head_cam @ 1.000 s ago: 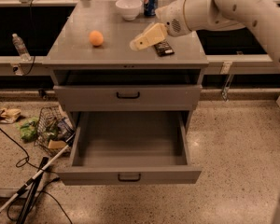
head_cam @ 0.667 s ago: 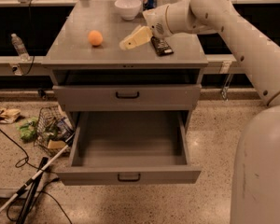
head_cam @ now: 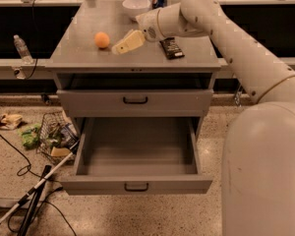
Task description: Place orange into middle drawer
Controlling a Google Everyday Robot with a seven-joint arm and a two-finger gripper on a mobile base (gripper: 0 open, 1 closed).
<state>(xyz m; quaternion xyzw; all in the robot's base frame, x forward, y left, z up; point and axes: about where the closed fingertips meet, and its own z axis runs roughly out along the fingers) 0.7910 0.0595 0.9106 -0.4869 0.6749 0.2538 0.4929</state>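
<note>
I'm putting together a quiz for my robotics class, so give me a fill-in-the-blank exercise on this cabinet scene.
The orange lies on the ____ of the cabinet.
The gripper is just ____ of the orange in the picture.
The middle drawer is open and ____.
Missing words: top; right; empty.

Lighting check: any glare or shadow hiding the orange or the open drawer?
Camera view: warm, dim light, no glare; orange evenly lit on the cabinet top, gripper close beside it, apart; open middle drawer shaded along its back wall, floor visible.
</note>
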